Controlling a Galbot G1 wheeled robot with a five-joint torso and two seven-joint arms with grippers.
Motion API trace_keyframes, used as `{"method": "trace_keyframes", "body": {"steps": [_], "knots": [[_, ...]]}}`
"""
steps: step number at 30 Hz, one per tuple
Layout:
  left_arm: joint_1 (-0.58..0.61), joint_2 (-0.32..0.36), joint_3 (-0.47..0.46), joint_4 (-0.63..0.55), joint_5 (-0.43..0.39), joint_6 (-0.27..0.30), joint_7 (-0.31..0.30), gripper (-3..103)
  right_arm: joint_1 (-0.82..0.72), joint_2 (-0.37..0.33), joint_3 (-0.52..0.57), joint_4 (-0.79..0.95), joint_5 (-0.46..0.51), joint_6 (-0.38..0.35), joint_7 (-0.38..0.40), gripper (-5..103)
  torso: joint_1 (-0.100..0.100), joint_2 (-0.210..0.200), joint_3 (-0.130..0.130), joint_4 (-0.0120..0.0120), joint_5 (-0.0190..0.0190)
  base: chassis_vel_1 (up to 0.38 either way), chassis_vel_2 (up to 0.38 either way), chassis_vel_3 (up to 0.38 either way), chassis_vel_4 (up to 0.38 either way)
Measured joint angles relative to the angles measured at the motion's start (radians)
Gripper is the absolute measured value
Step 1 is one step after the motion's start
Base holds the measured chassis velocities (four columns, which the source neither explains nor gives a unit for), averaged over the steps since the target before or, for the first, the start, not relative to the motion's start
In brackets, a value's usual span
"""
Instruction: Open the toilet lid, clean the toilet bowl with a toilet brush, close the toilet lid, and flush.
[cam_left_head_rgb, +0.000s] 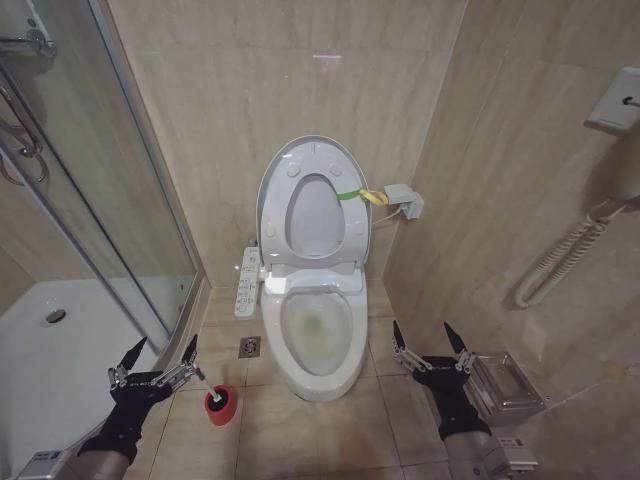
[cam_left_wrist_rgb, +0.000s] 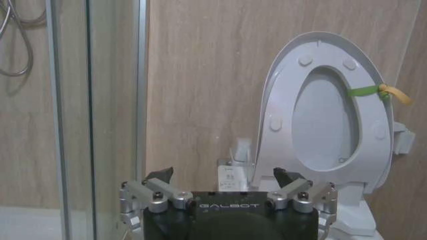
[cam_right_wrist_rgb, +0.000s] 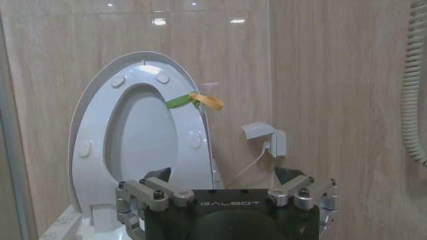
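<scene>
The head camera looks down from above; both wrist cameras sit low, facing twelve o'clock, sharing the toilet lid (cam_left_wrist_rgb: 320, 105).

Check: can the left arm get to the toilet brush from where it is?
Probably yes. The left gripper hangs open just beside the toilet brush, which stands in its red holder on the floor. Nothing lies between them; the toilet bowl is off to the other side.

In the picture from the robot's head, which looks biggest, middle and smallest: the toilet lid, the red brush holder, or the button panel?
Largest to smallest as they look in the head view:
1. The toilet lid, raised against the wall.
2. The button panel, a narrow strip beside the bowl.
3. The red brush holder on the floor, near the left gripper. It looks close in size to the panel, so their order is unsure.
</scene>
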Motion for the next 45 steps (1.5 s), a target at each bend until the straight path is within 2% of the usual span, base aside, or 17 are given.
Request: {"method": "trace_keyframes", "body": {"steps": [17,18,19,22,24,25,28,29,31,32,34,36,38,40,45], "knots": [[0.000,0.000,0.000,0.000,0.000,0.000,0.000,98,0.007,-0.003,0.001,0.000,0.001,-0.012,-0.002,100,0.000,0.000,0.000,-0.0002,0.0000,0.000,0.000,0.000,0.000],[0.000,0.000,0.000,0.000,0.000,0.000,0.000,98,0.023,-0.011,0.004,-0.005,0.009,-0.043,-0.011,100,0.000,0.000,0.000,-0.0001,0.0000,0.000,0.000,0.000,0.000],[0.000,0.000,0.000,0.000,0.000,0.000,0.000,98,0.023,-0.011,0.004,-0.005,0.009,-0.043,-0.011,100,0.000,0.000,0.000,-0.0001,0.0000,0.000,0.000,0.000,0.000],[0.000,0.000,0.000,0.000,0.000,0.000,0.000,98,0.069,-0.034,0.013,-0.020,0.033,-0.125,-0.034,100,0.000,0.000,0.000,0.0000,0.0000,0.000,0.000,0.000,0.000],[0.000,0.000,0.000,0.000,0.000,0.000,0.000,98,0.120,-0.060,0.024,-0.036,0.060,-0.219,-0.060,100,0.000,0.000,0.000,0.0001,0.0001,0.000,0.000,0.000,0.000],[0.000,0.000,0.000,0.000,0.000,0.000,0.000,98,0.120,-0.060,0.024,-0.036,0.060,-0.219,-0.060,100,0.000,0.000,0.000,0.0001,0.0001,0.000,0.000,0.000,0.000],[0.000,0.000,0.000,0.000,0.000,0.000,0.000,98,0.182,-0.091,0.037,-0.056,0.093,-0.334,-0.093,100,0.000,0.000,0.000,0.0000,0.0001,0.000,0.000,0.000,0.000],[0.000,0.000,0.000,0.000,0.000,0.000,0.000,98,0.182,-0.091,0.037,-0.056,0.093,-0.334,-0.093,100,0.000,0.000,0.000,0.0000,0.0001,0.000,0.000,0.000,0.000],[0.000,0.000,0.000,0.000,0.000,0.000,0.000,98,0.218,-0.110,0.045,-0.068,0.112,-0.402,-0.112,100,0.000,0.000,0.000,0.0003,0.0002,0.000,0.000,0.000,0.000],[0.000,0.000,0.000,0.000,0.000,0.000,0.000,98,0.224,-0.113,0.047,-0.070,0.116,-0.414,-0.115,100,0.000,0.000,0.000,0.0003,0.0002,0.000,0.000,0.000,0.000],[0.000,0.000,0.000,0.000,0.000,0.000,0.000,98,0.227,-0.114,0.047,-0.071,0.118,-0.421,-0.117,100,0.000,0.000,0.000,0.0001,0.0001,0.000,0.000,0.000,0.000],[0.000,0.000,0.000,0.000,0.000,0.000,0.000,98,0.212,-0.092,0.052,-0.017,0.182,-0.371,-0.071,100,0.000,0.000,0.000,-0.0004,0.0000,0.000,0.000,0.000,0.000],[0.000,0.000,0.000,0.000,0.000,0.000,0.000,98,0.204,-0.084,0.054,0.000,0.194,-0.358,-0.053,100,0.000,0.000,0.000,-0.0004,-0.0007,0.000,0.000,0.000,0.000],[0.000,0.000,0.000,0.000,0.000,0.000,0.000,98,0.187,-0.077,0.049,0.012,0.200,-0.347,-0.038,100,0.000,0.000,0.000,0.0001,0.0001,0.000,0.000,0.000,0.000],[0.000,0.000,0.000,0.000,0.000,0.000,0.000,98,0.173,-0.068,0.033,0.014,0.199,-0.335,-0.037,100,0.000,0.000,0.000,-0.0001,0.0001,0.000,0.000,0.000,0.000]]}}
